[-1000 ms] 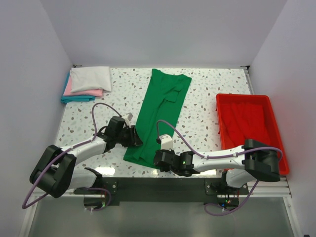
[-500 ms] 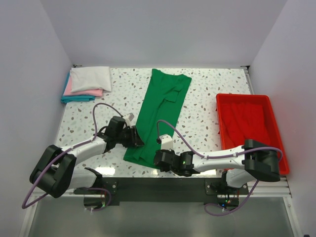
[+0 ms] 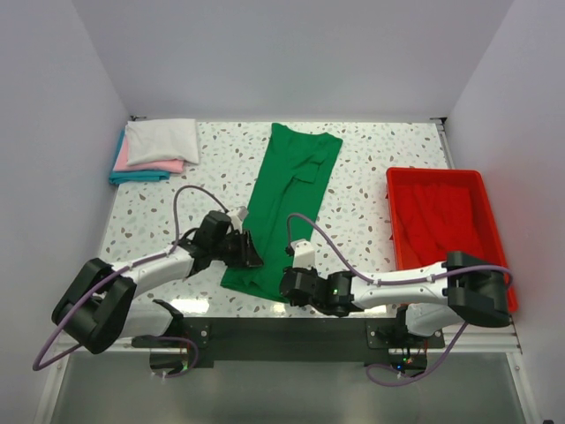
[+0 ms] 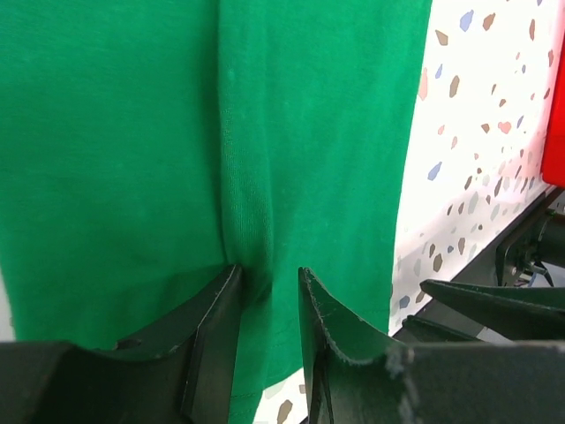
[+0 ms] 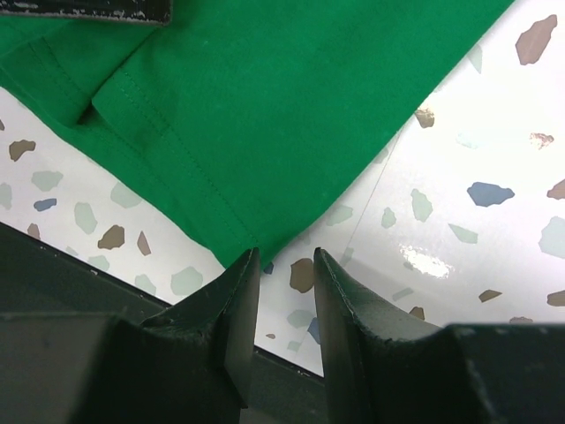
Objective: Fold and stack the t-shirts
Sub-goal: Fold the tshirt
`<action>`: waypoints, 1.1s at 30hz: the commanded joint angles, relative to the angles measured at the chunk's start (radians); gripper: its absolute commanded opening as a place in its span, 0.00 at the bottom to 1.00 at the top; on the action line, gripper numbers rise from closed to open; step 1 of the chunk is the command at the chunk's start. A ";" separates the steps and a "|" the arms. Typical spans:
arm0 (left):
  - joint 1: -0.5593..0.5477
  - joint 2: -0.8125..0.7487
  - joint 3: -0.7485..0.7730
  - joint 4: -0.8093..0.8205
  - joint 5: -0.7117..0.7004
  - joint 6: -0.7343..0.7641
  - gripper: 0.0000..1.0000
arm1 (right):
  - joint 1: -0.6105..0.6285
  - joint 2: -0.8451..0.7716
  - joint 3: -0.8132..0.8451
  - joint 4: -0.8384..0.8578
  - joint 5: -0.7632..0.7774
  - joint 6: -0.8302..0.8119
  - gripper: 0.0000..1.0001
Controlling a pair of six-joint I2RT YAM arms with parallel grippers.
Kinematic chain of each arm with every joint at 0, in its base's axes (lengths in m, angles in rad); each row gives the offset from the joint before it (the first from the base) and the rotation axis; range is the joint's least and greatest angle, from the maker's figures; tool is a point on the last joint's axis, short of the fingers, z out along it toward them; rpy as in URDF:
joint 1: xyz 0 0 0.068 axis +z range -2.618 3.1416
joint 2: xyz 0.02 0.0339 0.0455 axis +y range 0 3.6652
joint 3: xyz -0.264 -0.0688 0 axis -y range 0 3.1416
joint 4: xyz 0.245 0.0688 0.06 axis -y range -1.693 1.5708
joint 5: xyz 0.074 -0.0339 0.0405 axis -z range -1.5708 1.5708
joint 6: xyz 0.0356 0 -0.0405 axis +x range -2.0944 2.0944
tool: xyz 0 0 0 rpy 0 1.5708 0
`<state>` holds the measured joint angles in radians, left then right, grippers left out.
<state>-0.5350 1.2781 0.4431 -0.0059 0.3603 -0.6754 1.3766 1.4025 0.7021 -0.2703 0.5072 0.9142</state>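
A bright green t-shirt [image 3: 284,185] lies folded into a long strip down the middle of the table, its hem at the near edge. My left gripper [image 3: 253,257] sits low on the strip's left side near the hem. In the left wrist view its jaws [image 4: 269,278] stand narrow, with a raised ridge of the green cloth [image 4: 309,115] lying loose by the left fingertip. My right gripper [image 3: 282,287] is at the hem's near right corner. Its fingers [image 5: 284,261] stand apart over bare table, and the corner of the green cloth [image 5: 265,88] just touches the left fingertip. A folded white, pink and teal stack [image 3: 157,147] rests at the far left.
A red plastic tray [image 3: 434,173] stands at the right side of the table. The table's near edge and the black mounting rail [image 3: 291,331] lie just below both grippers. Speckled tabletop [image 3: 362,212] shows between the shirt and the tray.
My left gripper has slid slightly right onto the green shirt. The right arm has shifted a little to the right, its gripper staying at the hem corner.
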 commanded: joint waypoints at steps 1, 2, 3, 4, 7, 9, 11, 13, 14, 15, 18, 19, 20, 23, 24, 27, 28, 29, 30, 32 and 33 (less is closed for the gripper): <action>-0.028 0.001 0.037 0.040 0.000 -0.021 0.36 | 0.009 -0.045 -0.016 0.014 0.065 0.034 0.35; -0.034 0.006 0.040 0.038 -0.006 -0.023 0.36 | 0.007 -0.051 -0.018 0.013 0.068 0.035 0.35; -0.046 0.007 0.043 0.038 -0.007 -0.023 0.36 | 0.009 -0.054 -0.023 0.011 0.068 0.038 0.35; -0.052 0.010 0.048 0.040 -0.007 -0.026 0.36 | 0.009 -0.056 -0.024 0.011 0.071 0.038 0.35; -0.079 0.027 0.054 0.043 -0.012 -0.033 0.36 | 0.007 -0.068 -0.030 0.006 0.077 0.041 0.35; -0.098 0.033 0.055 0.047 -0.018 -0.038 0.36 | 0.007 -0.076 -0.036 0.003 0.082 0.046 0.35; -0.109 0.040 0.052 0.053 -0.021 -0.044 0.36 | 0.007 -0.082 -0.039 0.000 0.086 0.048 0.35; -0.117 0.041 0.051 0.060 -0.020 -0.049 0.36 | 0.009 -0.086 -0.041 -0.004 0.090 0.052 0.35; -0.125 0.041 0.049 0.061 -0.020 -0.050 0.36 | 0.007 -0.089 -0.042 -0.006 0.091 0.054 0.35; -0.129 0.044 0.049 0.063 -0.020 -0.050 0.36 | 0.007 -0.091 -0.046 -0.007 0.096 0.055 0.35; -0.152 0.043 0.049 0.067 -0.014 -0.055 0.37 | 0.007 -0.100 -0.050 -0.013 0.102 0.061 0.35; -0.157 0.040 0.049 0.073 -0.011 -0.053 0.37 | 0.007 -0.105 -0.050 -0.017 0.109 0.063 0.35; -0.167 0.032 0.049 0.078 0.005 -0.053 0.39 | 0.006 -0.108 -0.052 -0.018 0.111 0.066 0.35; -0.175 -0.005 0.048 0.095 0.038 -0.044 0.44 | 0.009 -0.126 -0.055 -0.033 0.126 0.075 0.35; -0.177 -0.025 0.042 0.104 0.040 -0.044 0.45 | 0.009 -0.132 -0.053 -0.047 0.131 0.077 0.35; -0.175 -0.124 0.042 0.060 -0.030 -0.053 0.50 | 0.007 -0.161 -0.049 -0.081 0.152 0.081 0.36; -0.174 -0.146 0.046 0.032 -0.068 -0.056 0.50 | 0.009 -0.166 -0.046 -0.084 0.157 0.078 0.36; -0.172 -0.178 0.054 0.008 -0.160 -0.062 0.48 | 0.007 -0.169 -0.041 -0.084 0.157 0.072 0.35; -0.171 -0.190 0.066 -0.075 -0.209 -0.075 0.47 | 0.009 -0.165 -0.027 -0.086 0.154 0.069 0.35; -0.171 -0.198 0.080 -0.124 -0.332 -0.079 0.40 | 0.007 -0.145 -0.007 -0.081 0.142 0.057 0.33; -0.171 -0.191 0.094 -0.162 -0.357 -0.081 0.38 | 0.007 -0.108 0.020 -0.072 0.134 0.052 0.32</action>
<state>-0.7074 1.0882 0.4900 -0.0551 0.1795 -0.7395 1.3792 1.2621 0.6552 -0.3527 0.5911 0.9600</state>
